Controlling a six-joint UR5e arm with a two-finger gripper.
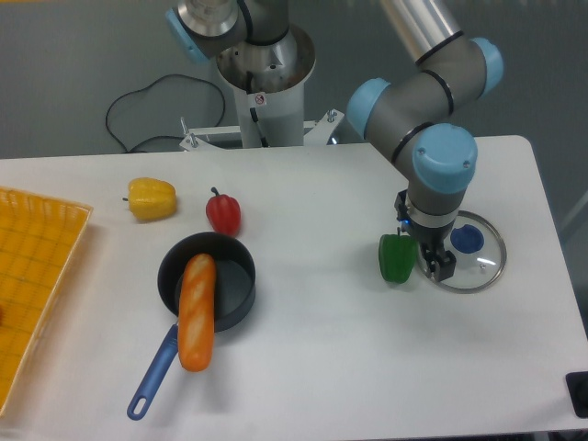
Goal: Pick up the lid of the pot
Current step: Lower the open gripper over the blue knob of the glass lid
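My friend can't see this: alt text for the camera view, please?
A robot arm reaches, jaws open, over a blue-knobbed pot lid; a green pepper lies beside it. At left, an orange item sits partly in a black pan, near a red pepper.

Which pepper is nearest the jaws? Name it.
The green pepper, right beside the pot lid. The parted jaws are just above and to its right in the picture; the red pepper and yellow pepper lie well to the left.
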